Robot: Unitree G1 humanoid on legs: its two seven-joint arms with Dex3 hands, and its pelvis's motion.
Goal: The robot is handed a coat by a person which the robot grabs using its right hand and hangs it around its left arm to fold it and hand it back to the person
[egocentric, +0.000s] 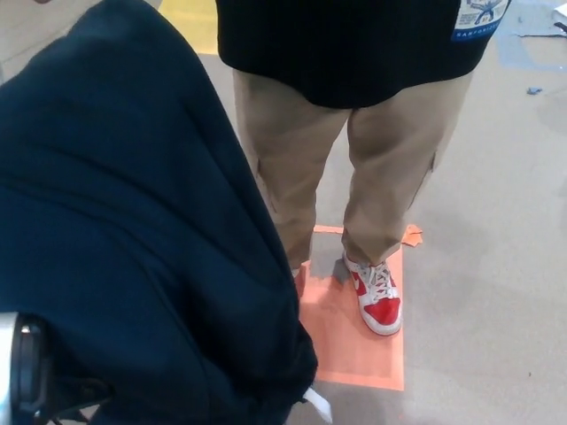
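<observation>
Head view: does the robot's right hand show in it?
No, the picture's right side holds the person's legs, the orange mat and floor, no right hand.

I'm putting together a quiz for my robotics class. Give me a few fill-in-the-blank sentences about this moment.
1. The coat filling the left of the picture is dark ____.
2. The shoe in full view is white and ____.
3. That shoe stands on a flat sheet on the floor, coloured ____.

Missing words: blue; red; orange.
</observation>
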